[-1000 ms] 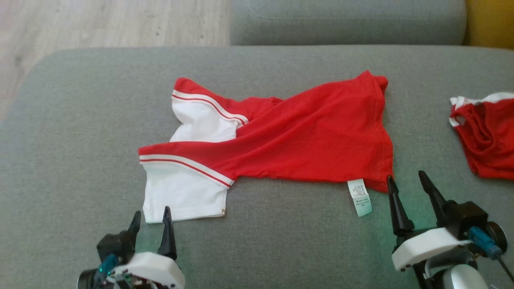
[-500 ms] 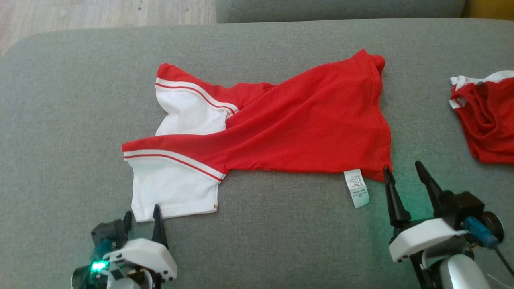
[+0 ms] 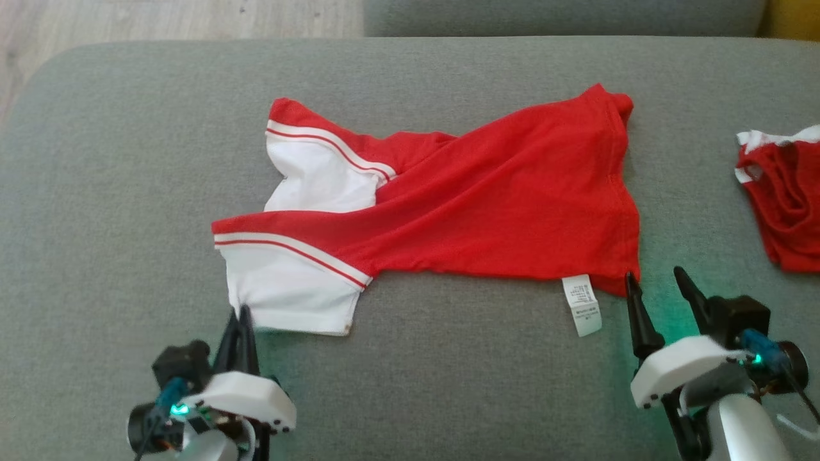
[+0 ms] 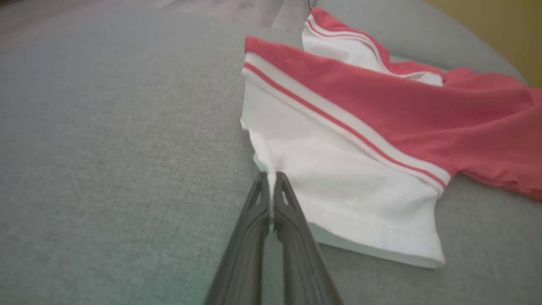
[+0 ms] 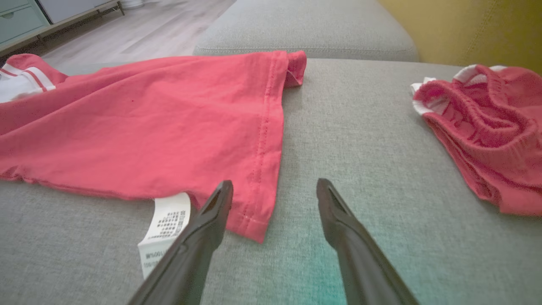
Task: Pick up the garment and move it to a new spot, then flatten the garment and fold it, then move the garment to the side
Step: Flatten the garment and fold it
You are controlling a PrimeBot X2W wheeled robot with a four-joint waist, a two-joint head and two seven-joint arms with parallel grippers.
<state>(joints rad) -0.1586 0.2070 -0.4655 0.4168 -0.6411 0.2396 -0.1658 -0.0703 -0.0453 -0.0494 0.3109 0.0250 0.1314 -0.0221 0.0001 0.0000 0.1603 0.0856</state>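
While the grey sofa cushion (image 3: 128, 160) carries the red-and-white garment (image 3: 487, 205) spread across its middle, your left tool (image 3: 243, 312) is clenched on its white near corner, and your right tool (image 3: 655, 275) stands released, fingers spread either side of the red hem corner, care label (image 3: 582, 306) just beside.

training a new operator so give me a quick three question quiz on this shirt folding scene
1. True or false: the left hand is shut on the white sleeve of the garment.
2. The right hand is: A open; B shut on the garment; C shut, empty.
3. Which hand is nearer the care label?
Key: 1 true; 2 A; 3 right.
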